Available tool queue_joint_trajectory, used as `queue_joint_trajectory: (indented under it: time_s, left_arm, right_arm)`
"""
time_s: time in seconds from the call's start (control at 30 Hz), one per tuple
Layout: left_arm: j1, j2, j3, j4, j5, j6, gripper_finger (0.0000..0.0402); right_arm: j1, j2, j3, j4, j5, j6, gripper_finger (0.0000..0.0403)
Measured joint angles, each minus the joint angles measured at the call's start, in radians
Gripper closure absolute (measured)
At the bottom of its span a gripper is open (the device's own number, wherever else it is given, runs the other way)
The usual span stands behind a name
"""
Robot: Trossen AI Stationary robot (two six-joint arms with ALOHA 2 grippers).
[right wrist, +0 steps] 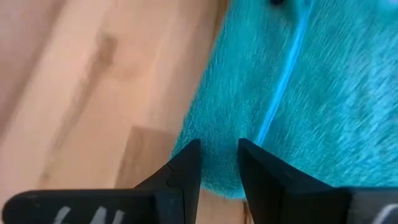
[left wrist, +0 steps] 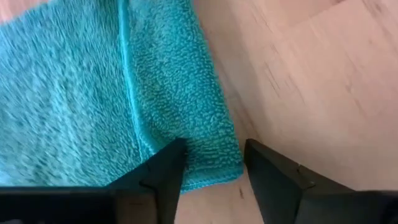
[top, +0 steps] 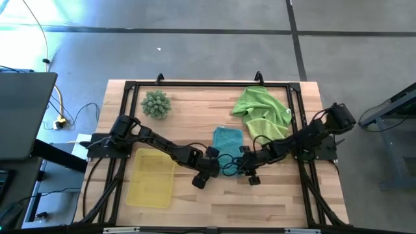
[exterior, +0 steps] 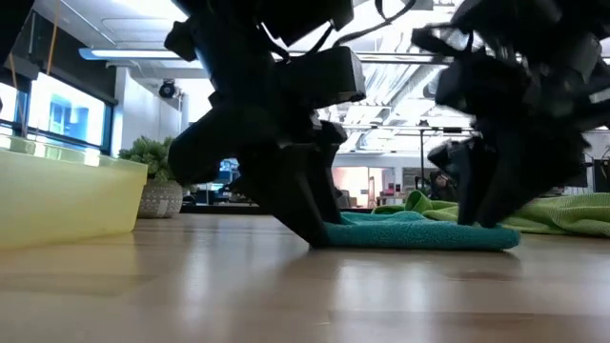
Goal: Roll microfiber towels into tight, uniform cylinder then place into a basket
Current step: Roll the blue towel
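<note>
The teal towel (top: 227,139) lies flat on the table's middle, and it also shows in the low view (exterior: 419,232). Two lime green towels (top: 263,109) lie crumpled at the far right. The yellow basket (top: 151,177) stands at the near left. My left gripper (left wrist: 214,167) is open, low over the teal towel's near left corner. My right gripper (right wrist: 219,167) is open with a narrow gap, low over the towel's near right corner. Both grippers cover the towel's near edge in the high view. My left gripper points down, its tips at table height (exterior: 316,238). One finger (left wrist: 166,168) stands on the towel's near left corner (left wrist: 211,155), the other (left wrist: 268,169) on bare wood beside it. The towel lies flat. My right gripper points down onto the towel's near right corner (right wrist: 217,149). Both fingertips (right wrist: 186,165) stand over the cloth just inside its near edge, and in the low view they reach its top (exterior: 477,224). The towel lies flat on the table.
A spiky pale-green potted plant sits at the far left. A black frame (top: 208,83) runs along the table's far edge and sides. Bare wood lies between the basket and the near edge (top: 221,201).
</note>
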Motion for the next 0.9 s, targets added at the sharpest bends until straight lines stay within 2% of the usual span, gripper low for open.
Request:
queue_joint_trajectory:
  time_s: [0.17,0.33,0.43,0.53,0.67,0.9]
  left_arm:
    - [0.0,0.008,-0.001,-0.005,0.02,-0.086,0.0297]
    - [0.0,0.01,-0.005,0.012,0.022,-0.18,0.0325]
    - [0.0,0.01,-0.005,0.019,0.022,-0.215,0.0329]
    - [0.0,0.01,-0.005,0.022,0.022,-0.24,0.0328]
    - [-0.001,0.01,-0.005,0.026,0.022,-0.267,0.0326]
    - [-0.009,0.01,-0.005,0.027,0.022,-0.311,0.0326]
  right_arm:
    - [0.001,-0.108,0.0,-0.045,0.047,0.018,0.0305]
    - [0.054,-0.168,0.001,-0.01,0.105,0.158,0.0305]
    - [0.119,-0.133,0.003,0.025,0.206,0.172,0.0303]
    - [0.165,-0.079,0.003,0.034,0.259,0.179,0.0295]
    - [0.199,0.001,0.003,0.083,0.266,0.217,0.0267]
    - [0.214,0.084,0.003,0.144,0.299,0.038,0.0234]
